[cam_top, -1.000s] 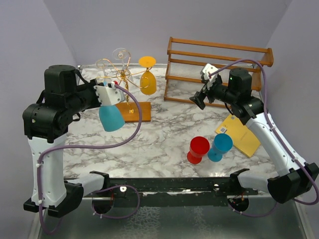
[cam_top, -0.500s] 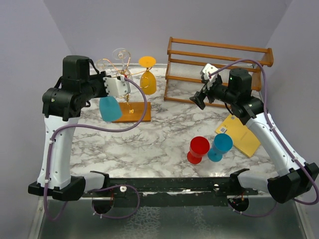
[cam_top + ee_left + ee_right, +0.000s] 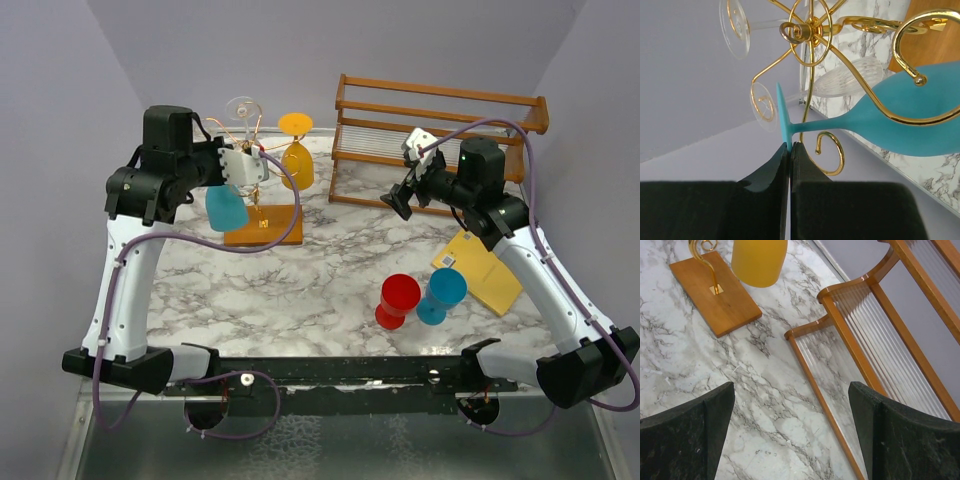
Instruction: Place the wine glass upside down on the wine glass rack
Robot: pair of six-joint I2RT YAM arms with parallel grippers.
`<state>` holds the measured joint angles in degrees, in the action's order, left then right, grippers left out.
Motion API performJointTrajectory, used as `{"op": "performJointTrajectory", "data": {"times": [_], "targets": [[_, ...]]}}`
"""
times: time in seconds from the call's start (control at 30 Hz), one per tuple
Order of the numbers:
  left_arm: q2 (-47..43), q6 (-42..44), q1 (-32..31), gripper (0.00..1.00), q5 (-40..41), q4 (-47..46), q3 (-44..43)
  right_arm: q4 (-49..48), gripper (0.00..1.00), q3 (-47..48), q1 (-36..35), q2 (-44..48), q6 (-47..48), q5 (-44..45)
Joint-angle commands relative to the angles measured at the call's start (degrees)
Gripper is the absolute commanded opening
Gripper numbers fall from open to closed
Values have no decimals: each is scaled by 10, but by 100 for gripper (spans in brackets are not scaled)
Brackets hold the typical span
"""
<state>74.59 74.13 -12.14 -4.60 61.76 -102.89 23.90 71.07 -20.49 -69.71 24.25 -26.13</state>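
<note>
The left fingers (image 3: 785,156) are clenched on the foot of the teal wine glass (image 3: 912,125), pinching the thin disc's edge between their tips. The glass is carried foot-up, bowl hanging below, at the gold wire rack (image 3: 262,226) standing at about 11 o'clock on the marble table (image 3: 300,290). In the top view its bowl hangs at the post's 9 o'clock side, over the 9 o'clock end of the wooden base. From the left wrist, the stem runs between the curled arms and one arm crosses in front of the bowl; whether the glass rests on the wire cannot be told. An orange wine glass (image 3: 296,166) hangs upside down at the rack's 2 o'clock side. The right fingers (image 3: 692,432) are spread wide, grasping nothing, above the table before the wooden slatted shelf (image 3: 440,125) at 1 o'clock. A red glass (image 3: 398,299) and a blue glass (image 3: 441,292) stand together at 5 o'clock.
</note>
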Motion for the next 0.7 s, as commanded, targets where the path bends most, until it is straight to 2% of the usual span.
{"op": "performJointTrajectory", "data": {"times": [0.0,0.67], "targets": [[2,7,-5,0,17,-40,11,-17,95,-5,2,1,3,13],[-9,-5,-9,0,127,-73,47,-14,95,-6,2,-2,6,9]]}}
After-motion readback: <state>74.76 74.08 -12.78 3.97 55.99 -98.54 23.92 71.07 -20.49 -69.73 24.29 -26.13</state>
